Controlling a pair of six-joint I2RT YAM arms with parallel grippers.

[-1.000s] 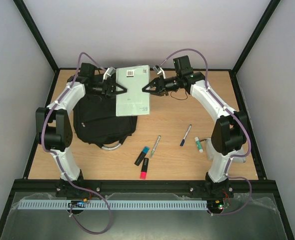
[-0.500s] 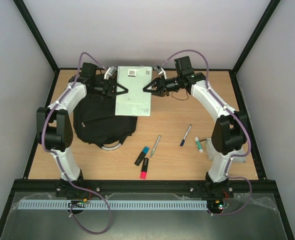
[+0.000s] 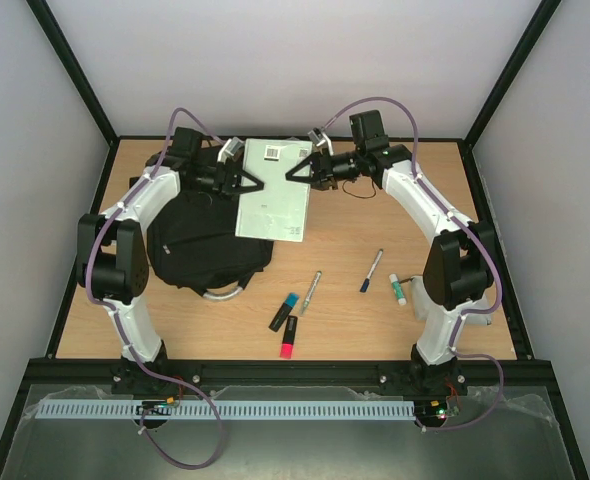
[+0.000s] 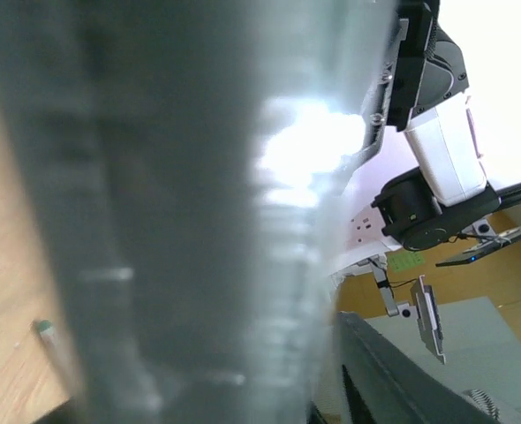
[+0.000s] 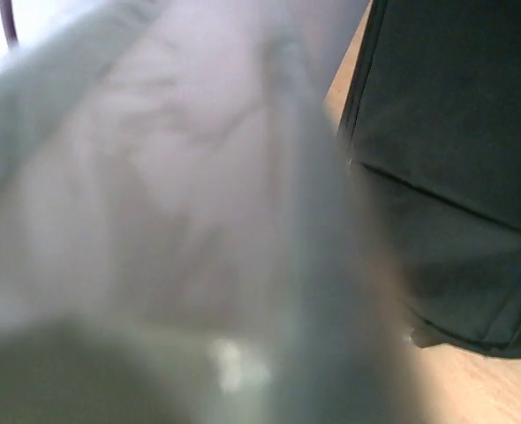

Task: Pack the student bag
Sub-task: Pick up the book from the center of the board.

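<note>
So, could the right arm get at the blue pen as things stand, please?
Probably yes: the blue pen lies bare and close by, though the right gripper is busy at the book.

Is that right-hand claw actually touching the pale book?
Touching. The top view shows the right gripper with its fingertips over the right edge of the book, no gap between them. The right wrist view is filled by its blurred pale cover.

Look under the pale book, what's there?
The black bag runs under the book's left near corner, and wooden table shows around the rest. Anything lying straight beneath the book is covered, so I can't see it.
</note>
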